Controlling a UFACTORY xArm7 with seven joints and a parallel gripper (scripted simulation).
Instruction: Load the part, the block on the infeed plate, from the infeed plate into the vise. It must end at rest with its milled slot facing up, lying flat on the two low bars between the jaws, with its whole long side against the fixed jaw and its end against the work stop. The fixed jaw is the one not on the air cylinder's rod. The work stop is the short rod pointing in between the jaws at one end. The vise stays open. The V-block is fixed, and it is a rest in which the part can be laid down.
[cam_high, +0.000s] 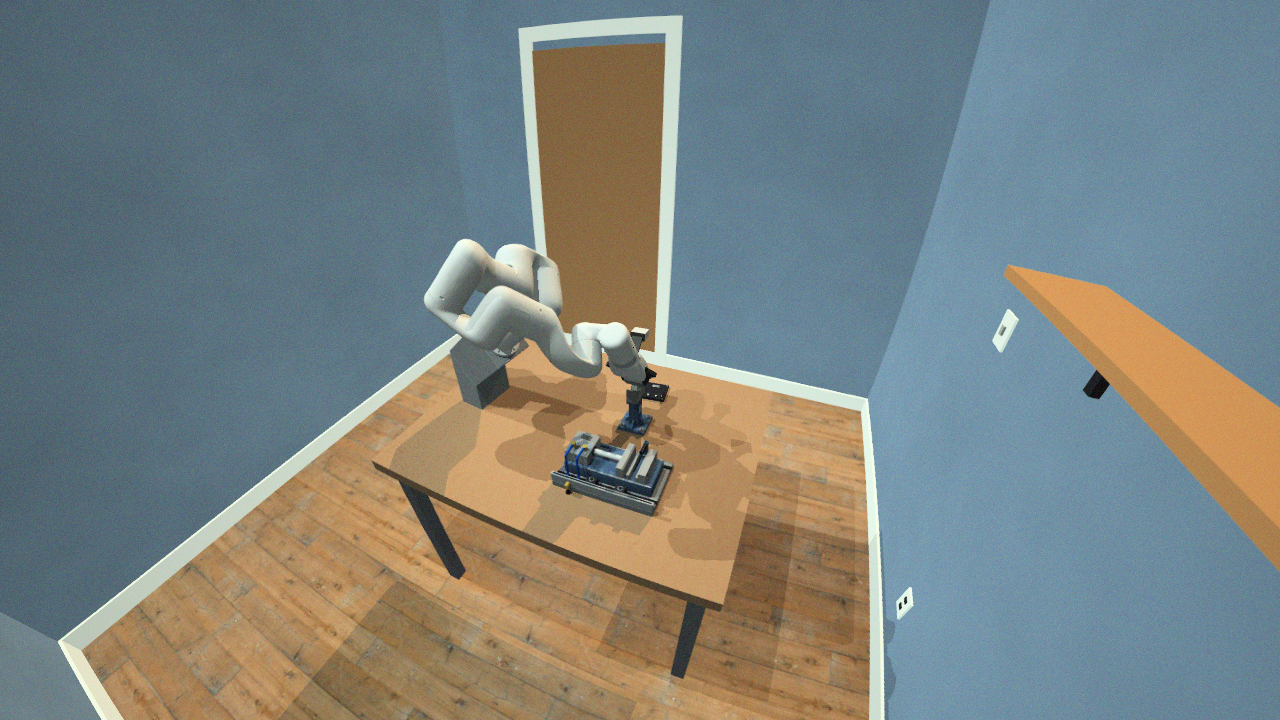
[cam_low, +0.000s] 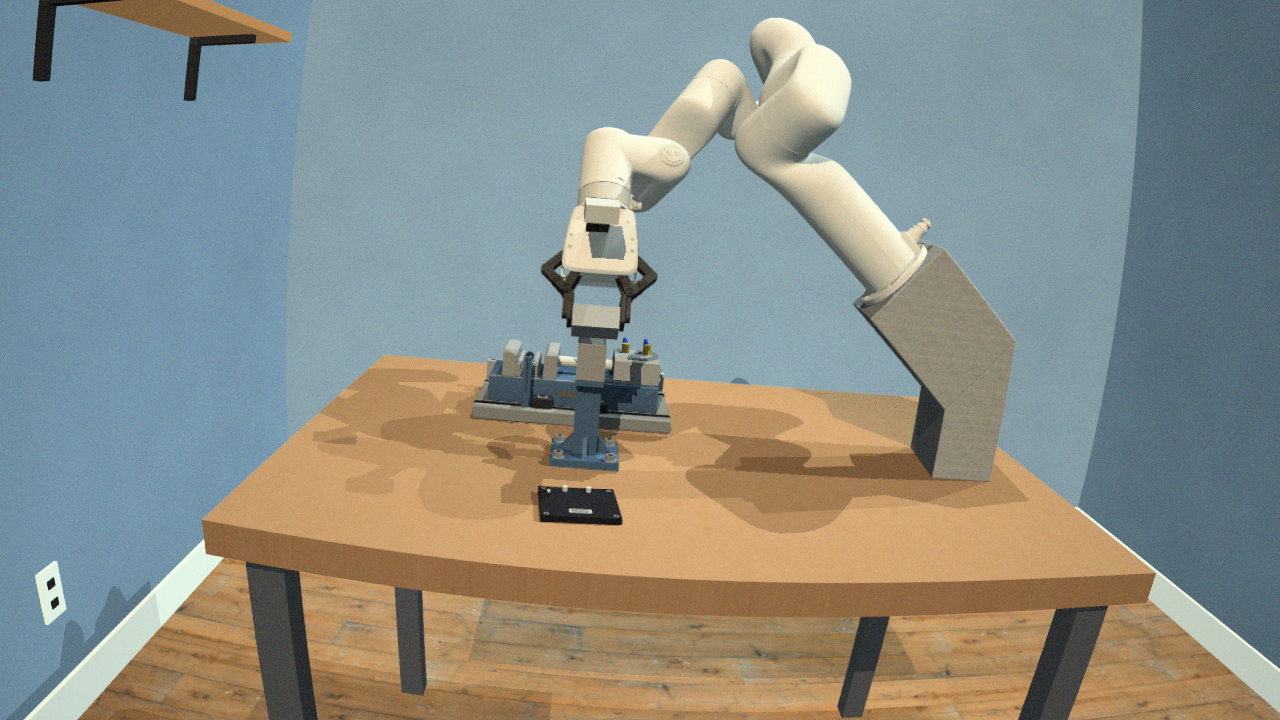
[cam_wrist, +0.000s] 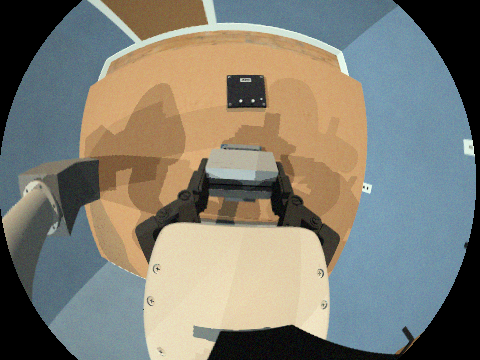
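Note:
My gripper (cam_low: 597, 315) is shut on the part, a grey block (cam_low: 596, 317), and holds it a little above the V-block (cam_low: 585, 420), a grey rest on a blue post. The block also shows between my fingers in the wrist view (cam_wrist: 240, 167). I cannot tell which way its slot faces. The black infeed plate (cam_low: 580, 505) lies bare near the table's front edge and shows in the wrist view (cam_wrist: 246, 91). The vise (cam_low: 572, 383) stands behind the V-block with its jaws apart. In the top view my gripper (cam_high: 633, 386) hangs over the V-block (cam_high: 633, 417), with the vise (cam_high: 612, 471) in front.
The arm's grey pedestal (cam_low: 944, 367) stands at the right of the table. A shelf (cam_low: 170, 22) hangs on the wall at the upper left. The door (cam_high: 597, 179) is behind the table.

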